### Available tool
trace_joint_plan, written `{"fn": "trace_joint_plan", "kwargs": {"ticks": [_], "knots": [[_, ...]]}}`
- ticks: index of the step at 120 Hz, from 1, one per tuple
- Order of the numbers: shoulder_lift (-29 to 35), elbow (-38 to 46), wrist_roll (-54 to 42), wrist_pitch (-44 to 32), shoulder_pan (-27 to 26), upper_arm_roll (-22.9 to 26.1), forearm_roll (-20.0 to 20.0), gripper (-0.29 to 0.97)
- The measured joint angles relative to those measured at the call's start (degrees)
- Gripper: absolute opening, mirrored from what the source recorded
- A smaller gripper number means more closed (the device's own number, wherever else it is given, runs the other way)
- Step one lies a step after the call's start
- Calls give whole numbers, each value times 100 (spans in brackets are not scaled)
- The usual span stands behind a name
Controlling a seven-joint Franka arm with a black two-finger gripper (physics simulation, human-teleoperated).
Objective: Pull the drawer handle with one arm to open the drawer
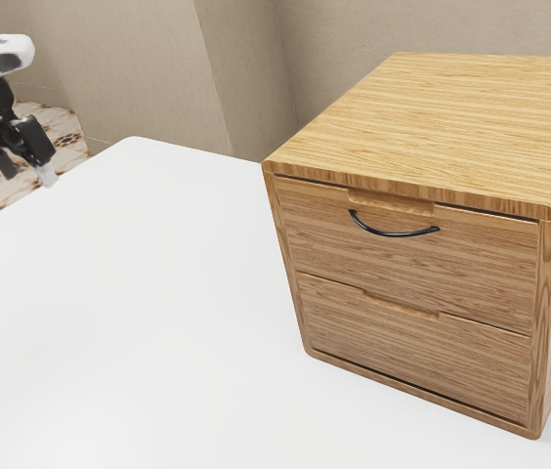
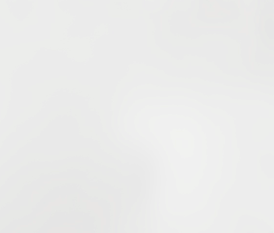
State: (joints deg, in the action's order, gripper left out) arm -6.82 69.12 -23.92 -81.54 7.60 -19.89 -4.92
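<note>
The drawer (image 1: 422, 259) is seen as the upper of two wood-grained fronts in a light wooden cabinet (image 1: 451, 117), which is set on the white desk (image 1: 158, 322) at the exterior view's right. It is shut, its front lying flush with the cabinet's face. A thin, dark, curved handle (image 1: 393, 232) is fixed near the front's top edge, at its middle, bowed downward with both ends held to the wood.
</note>
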Motion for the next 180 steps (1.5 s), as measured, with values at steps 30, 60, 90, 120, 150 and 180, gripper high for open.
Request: {"fn": "trace_joint_plan", "kwargs": {"ticks": [30,60,90,120,150,180], "knots": [[-9,-108,-68,-216,-108,75,-130,66],[629,-522,-427,-23,-571,618,-5,66],[620,370,-2410,-355,-857,1264,556,66],[1763,2261,-3722,-1245,-1902,1522,1458,66],[1683,2276,-4579,-1524,-2063,1911,1799,66],[1443,2234,-5146,-1695,-2026,2313,1714,66]]}}
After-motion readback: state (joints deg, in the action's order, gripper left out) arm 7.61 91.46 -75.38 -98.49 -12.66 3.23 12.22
